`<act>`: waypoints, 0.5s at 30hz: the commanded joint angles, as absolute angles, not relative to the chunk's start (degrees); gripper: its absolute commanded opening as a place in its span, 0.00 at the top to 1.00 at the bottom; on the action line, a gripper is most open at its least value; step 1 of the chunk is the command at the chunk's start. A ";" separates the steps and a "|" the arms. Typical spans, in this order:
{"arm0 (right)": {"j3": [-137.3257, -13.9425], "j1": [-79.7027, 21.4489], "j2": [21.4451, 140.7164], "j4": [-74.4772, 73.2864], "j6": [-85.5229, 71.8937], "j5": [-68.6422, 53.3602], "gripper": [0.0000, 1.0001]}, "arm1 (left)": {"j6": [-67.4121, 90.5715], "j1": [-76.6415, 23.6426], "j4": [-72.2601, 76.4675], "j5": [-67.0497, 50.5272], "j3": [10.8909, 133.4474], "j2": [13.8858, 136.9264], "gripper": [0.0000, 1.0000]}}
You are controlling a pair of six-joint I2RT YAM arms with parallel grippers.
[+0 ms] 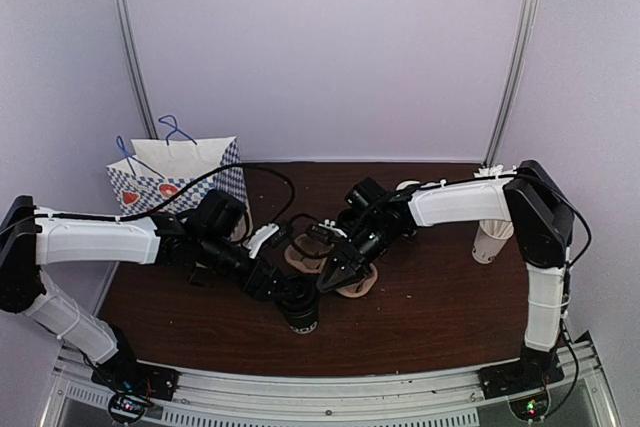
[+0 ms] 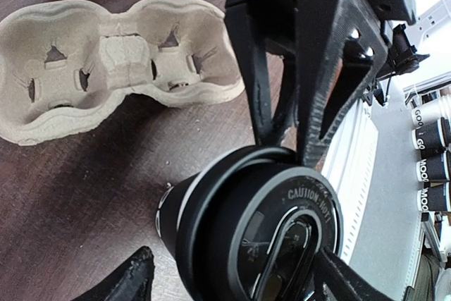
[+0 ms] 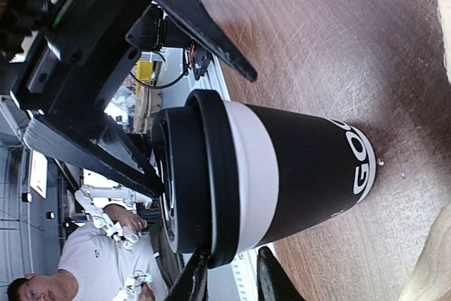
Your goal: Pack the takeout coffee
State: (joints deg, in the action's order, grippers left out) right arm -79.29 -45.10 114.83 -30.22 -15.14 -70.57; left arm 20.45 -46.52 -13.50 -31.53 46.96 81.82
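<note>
Right pincer: My right gripper (image 2: 290, 151) reaches in from the side with its fingers drawn nearly together on the rim of the lid (image 2: 282, 237), one on each side of the edge. I read that as a pinch on the rim.
Left pincer: My left gripper (image 3: 204, 132) is spread wide, its fingers flanking the top of the cup. The one I see best stands clear of it.
Takeout coffee: The takeout coffee (image 3: 282, 174) stands upright on the table (image 1: 430, 317) between the two grippers, lid on, toward the near edge.
Carrier: The pulp cup carrier (image 2: 120, 68) lies just beyond the cup, both wells empty.
Bag: The paper bag (image 1: 180, 172) stands at the far left corner, well apart from the cup.
Risk, lid: As I judge it, a lift by the rim alone could pop the lid off, leaving the cup behind or spilling it.
Risk, crowding: Both wrists sit very near each other. If I close the left fingers while the right ones hold the rim, they could clash and tip the cup.
Risk, carrier: A low carry could snag the cup's base on the carrier's wall and shove it.
</note>
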 commanded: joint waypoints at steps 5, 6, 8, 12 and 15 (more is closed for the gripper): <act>-80.13 -45.02 116.73 -27.90 -17.04 -70.50 0.75 | 18.83 -45.86 -12.44 -30.62 47.58 81.97 0.23; -80.01 -44.88 116.34 -28.15 -16.68 -70.26 0.75 | 18.96 -45.88 -12.33 -30.52 47.94 81.70 0.22; -79.97 -44.53 115.84 -28.44 -16.23 -69.79 0.75 | 19.39 -45.87 -12.13 -30.36 48.79 81.27 0.20; -81.41 -43.42 115.04 -32.28 -12.75 -68.76 0.74 | 21.08 -45.92 -11.36 -29.28 50.19 79.84 0.12; -82.36 -42.61 113.27 -35.50 -9.40 -67.68 0.69 | 22.03 -45.90 -11.42 -28.26 50.91 78.26 0.07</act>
State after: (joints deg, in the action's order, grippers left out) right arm -80.34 -43.81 115.83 -30.92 -14.41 -70.19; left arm 21.10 -46.26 -13.63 -30.09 48.27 81.34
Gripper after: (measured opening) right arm 0.286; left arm 0.909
